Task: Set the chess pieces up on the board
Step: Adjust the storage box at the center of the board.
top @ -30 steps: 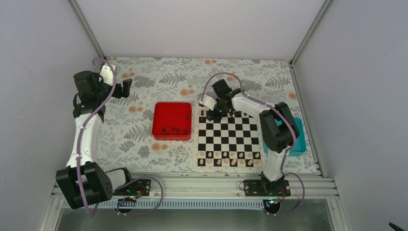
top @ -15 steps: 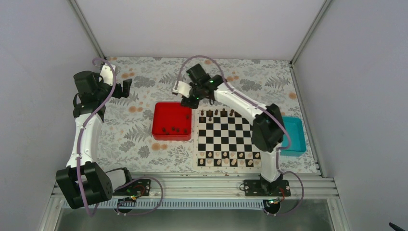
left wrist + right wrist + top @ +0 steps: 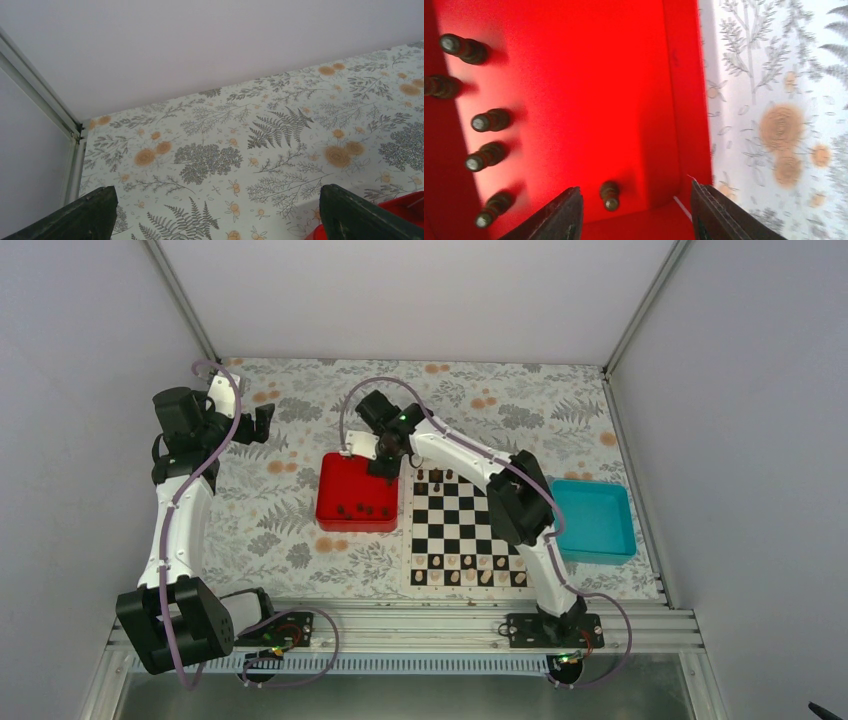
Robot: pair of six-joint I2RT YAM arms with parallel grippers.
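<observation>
The right gripper (image 3: pixel 636 192) hangs over one corner of the red tray (image 3: pixel 589 90) with its two fingers apart at a medium width and nothing between them. Under it, between the lines of the two fingers but closer to one of them, stands a lone piece (image 3: pixel 610 195). Five more dark chess pieces (image 3: pixel 489 120) are in a loose row further to that same side of the gripper, along the tray wall. The board (image 3: pixel 465 530) lies on the surface (image 3: pixel 290 530) just beside the tray, to the right of this gripper and towards the base of its arm. A few dark pieces are already on its far row, and the pale pieces (image 3: pixel 470 565) fill the near rows. The left gripper (image 3: pixel 218 200) is wide open and empty. It is well apart from the tray and sees only the pale walls with their metal corner post, the patterned cloth and a red corner. The pieces are probably very light and stiff, with a smooth round body, so a piece can easily slip, turn or fall over if one finger touches it first. The best place to hold it is probably the narrow part under the head, with the piece centred between the fingers. The closing should be gentle and the lift straight up, because the tray wall is near.
</observation>
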